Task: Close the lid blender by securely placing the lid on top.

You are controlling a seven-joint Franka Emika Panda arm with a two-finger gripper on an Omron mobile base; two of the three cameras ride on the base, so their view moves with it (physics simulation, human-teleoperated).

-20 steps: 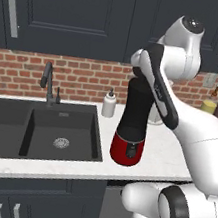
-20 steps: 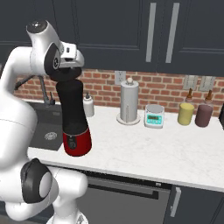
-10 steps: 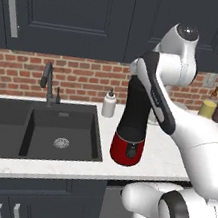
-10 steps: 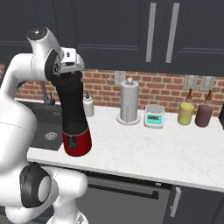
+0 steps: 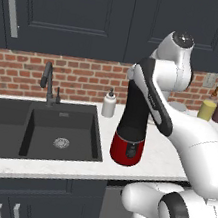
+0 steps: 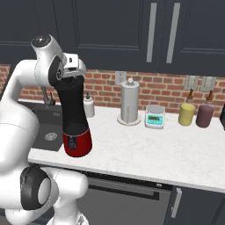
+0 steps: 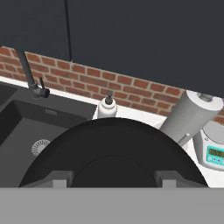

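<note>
The blender [image 5: 130, 130] stands upright on the white counter beside the sink, with its black jar rising from a glossy red base [image 6: 77, 143]. The round black lid [image 7: 113, 144] lies flat across the jar's mouth, and its low knob sits in the middle. My gripper [image 7: 113, 179] hangs straight over the jar top, closed on the lid's knob. One fingertip [image 7: 57, 178] stands on each side of the knob, pressed against it. In the left base view my forearm hides the jar's top.
A dark double sink [image 5: 36, 128] with a faucet [image 5: 48, 82] lies left of the blender. A white pump bottle [image 5: 109, 103] stands behind it. To the right are a white paper-towel cylinder [image 6: 129, 103], a small scale [image 6: 155, 116] and two bottles [image 6: 186, 113].
My elbow and hand have sunk a little toward the jar top. The blender has stayed in place.
</note>
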